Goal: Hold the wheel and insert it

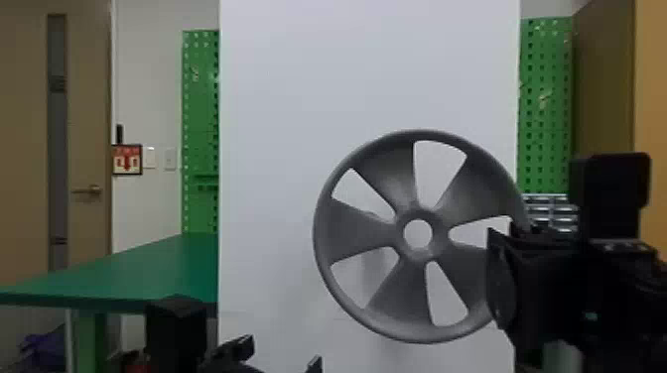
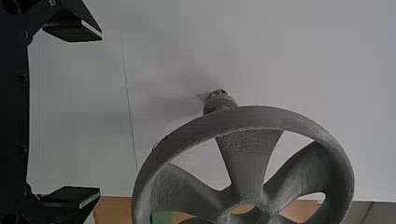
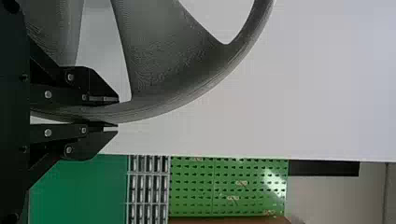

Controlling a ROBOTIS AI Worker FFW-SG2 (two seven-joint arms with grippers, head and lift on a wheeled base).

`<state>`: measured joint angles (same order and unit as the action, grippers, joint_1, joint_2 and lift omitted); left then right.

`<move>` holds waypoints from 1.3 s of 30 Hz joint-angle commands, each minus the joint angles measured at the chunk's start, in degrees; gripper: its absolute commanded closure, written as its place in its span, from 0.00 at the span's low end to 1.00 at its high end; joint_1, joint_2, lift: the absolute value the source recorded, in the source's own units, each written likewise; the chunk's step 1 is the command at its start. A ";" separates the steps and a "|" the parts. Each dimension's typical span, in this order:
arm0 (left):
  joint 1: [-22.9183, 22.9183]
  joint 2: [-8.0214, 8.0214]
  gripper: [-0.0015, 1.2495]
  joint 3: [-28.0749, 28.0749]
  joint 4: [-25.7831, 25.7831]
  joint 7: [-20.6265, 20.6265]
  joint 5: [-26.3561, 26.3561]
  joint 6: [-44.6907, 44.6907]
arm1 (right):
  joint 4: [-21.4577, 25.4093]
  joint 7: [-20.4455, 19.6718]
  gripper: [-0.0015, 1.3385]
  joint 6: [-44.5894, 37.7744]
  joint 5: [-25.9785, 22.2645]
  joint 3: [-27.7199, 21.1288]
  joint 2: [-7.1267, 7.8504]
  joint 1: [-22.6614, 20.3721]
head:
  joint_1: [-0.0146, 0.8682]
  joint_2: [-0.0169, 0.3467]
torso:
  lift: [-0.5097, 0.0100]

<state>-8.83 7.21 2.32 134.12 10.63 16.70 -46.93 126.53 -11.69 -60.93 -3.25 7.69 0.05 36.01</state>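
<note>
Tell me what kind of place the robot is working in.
Probably a workshop or robotics lab: behind the white panel there are green pegboards, a green-topped workbench and stacked small-parts drawers.

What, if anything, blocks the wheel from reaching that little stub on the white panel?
Nothing visible stands between the wheel and the stub, though the wheel's rim partly hides the stub. The right gripper holds the rim from the side.
</note>
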 commanded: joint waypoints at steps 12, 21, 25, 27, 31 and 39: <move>-0.04 0.00 0.09 0.06 0.00 0.00 -0.17 0.00 | -1.02 -4.31 0.94 1.17 -4.05 2.86 -0.10 0.11 | 0.03 0.47 | 0.07; -0.31 0.00 0.09 0.32 0.00 0.00 -0.35 0.00 | -1.46 -4.31 0.94 1.17 -4.22 3.12 -0.10 -0.33 | 0.03 0.47 | 0.07; -0.57 0.00 0.09 0.67 0.00 0.00 -0.70 -0.09 | -1.46 -4.31 0.94 2.05 -4.22 3.56 -0.10 -0.68 | 0.03 0.47 | 0.07; -0.66 -0.09 0.09 0.85 -0.18 -0.09 -0.70 0.00 | -1.46 -4.31 0.94 2.05 -4.40 3.82 -0.10 -0.59 | 0.03 0.47 | 0.07; -0.92 -0.09 0.09 1.55 -0.62 -0.09 -0.61 0.00 | -1.46 -4.31 0.94 2.14 -4.92 3.65 -0.10 -0.50 | 0.03 0.47 | 0.07; -1.19 -0.09 0.09 1.73 -0.79 -0.18 -0.61 -0.09 | -1.46 -4.31 0.95 2.84 -5.54 3.82 -0.10 -0.50 | 0.03 0.48 | 0.07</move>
<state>-9.91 7.12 3.93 133.42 10.46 16.08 -46.96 125.07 -16.00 -58.35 -8.60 11.40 0.00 35.49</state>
